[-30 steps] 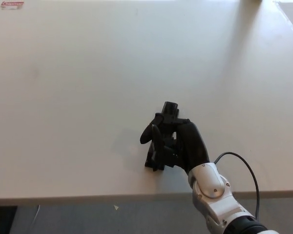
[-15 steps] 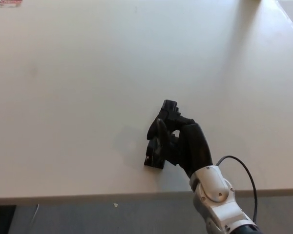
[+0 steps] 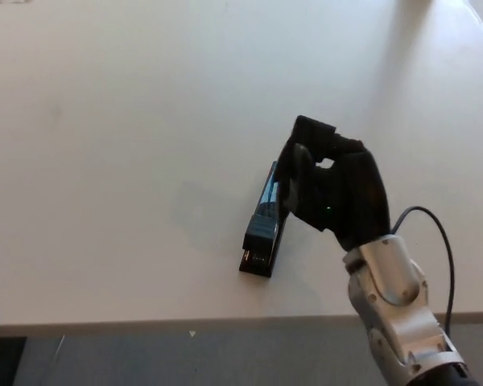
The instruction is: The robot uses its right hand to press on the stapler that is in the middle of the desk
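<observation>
The desk [image 3: 105, 161] spreads pale and bare across the left of my view, its near edge running along the bottom of the picture with a strip of grey floor [image 3: 145, 358] below it.

Moving right, the stapler [image 3: 263, 227] lies flat on the desk near that front edge, a little right of the middle of my view. It is long and dark, with a blue tint along its top, and it sits at a slant: its near end points toward the desk edge and its far end runs up and to the right, where it disappears under my fingers. A soft shadow falls on the desk to the left of it.

Just right of the stapler is my right hand [image 3: 330, 186]. It is black, curled with its fingers bent downward, and it sits over the far end of the stapler. The fingers [image 3: 293, 178] overlap that end, but from this angle I cannot tell whether they are pressing on it, closed round it, or only hovering above.

Further right and lower, my silver forearm [image 3: 394, 301] comes in from the bottom right corner, with a black cable [image 3: 435, 233] looping out beside the wrist. My left hand does not show.
</observation>
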